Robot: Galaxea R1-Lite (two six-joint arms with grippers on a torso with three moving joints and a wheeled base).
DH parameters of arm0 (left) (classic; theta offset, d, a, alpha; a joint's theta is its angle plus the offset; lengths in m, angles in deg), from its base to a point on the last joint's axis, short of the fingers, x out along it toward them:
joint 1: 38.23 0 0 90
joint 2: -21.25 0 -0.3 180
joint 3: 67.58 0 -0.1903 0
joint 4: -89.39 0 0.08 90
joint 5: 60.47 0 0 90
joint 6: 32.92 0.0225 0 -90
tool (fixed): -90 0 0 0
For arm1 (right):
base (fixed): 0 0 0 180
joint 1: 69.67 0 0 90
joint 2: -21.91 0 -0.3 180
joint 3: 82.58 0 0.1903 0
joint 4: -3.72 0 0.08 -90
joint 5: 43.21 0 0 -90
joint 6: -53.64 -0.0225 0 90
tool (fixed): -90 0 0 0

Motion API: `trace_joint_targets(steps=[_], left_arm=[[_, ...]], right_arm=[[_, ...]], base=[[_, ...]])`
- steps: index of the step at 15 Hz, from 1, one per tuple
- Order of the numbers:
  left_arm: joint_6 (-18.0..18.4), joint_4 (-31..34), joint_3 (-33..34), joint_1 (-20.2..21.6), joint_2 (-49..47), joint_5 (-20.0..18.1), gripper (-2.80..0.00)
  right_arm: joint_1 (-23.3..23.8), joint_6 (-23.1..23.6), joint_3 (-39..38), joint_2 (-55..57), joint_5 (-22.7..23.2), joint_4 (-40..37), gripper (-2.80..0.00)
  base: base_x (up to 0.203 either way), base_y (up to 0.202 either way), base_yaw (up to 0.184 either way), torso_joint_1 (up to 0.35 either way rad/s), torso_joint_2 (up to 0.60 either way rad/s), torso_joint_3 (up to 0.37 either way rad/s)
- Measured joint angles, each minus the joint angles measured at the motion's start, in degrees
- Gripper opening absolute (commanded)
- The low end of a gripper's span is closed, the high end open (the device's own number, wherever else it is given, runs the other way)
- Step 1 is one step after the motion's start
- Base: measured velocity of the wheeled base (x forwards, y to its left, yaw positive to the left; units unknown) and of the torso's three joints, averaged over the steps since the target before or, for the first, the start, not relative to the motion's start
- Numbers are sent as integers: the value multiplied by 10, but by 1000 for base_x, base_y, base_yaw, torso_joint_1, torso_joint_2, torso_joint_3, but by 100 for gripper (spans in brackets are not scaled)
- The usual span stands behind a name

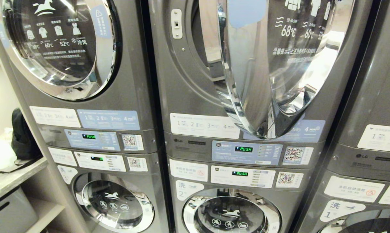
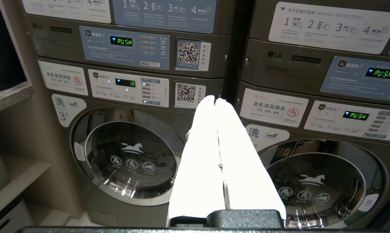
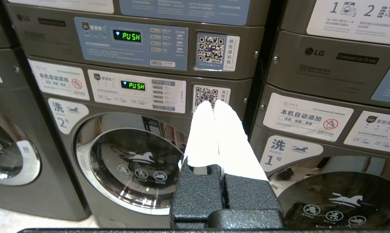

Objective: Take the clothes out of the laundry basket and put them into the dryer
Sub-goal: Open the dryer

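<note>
Open dryer door (image 1: 279,64), drum interior hidden.

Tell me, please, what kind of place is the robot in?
Most likely a self-service laundromat. Grey LG stacked machines stand side by side, dryers above washers; the middle dryer door hangs open. Each panel carries a QR code sticker and a green display, most reading PUSH.

Pale wooden shelf unit (image 1: 10,176) at left; grey storage bin (image 1: 10,212) beneath
</note>
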Motion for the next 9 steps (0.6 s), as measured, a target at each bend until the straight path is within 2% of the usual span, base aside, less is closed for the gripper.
trace_joint_targets(steps=[5, 9], left_arm=[[-1, 0, 0, 0, 0, 0, -280], [-1, 0, 0, 0, 0, 0, -280]], right_arm=[[0, 1, 0, 0, 0, 0, -280], [0, 1, 0, 0, 0, 0, -280]], base=[[1, 4, -116, 2, 1, 0], [0, 0, 0, 0, 0, 0]])
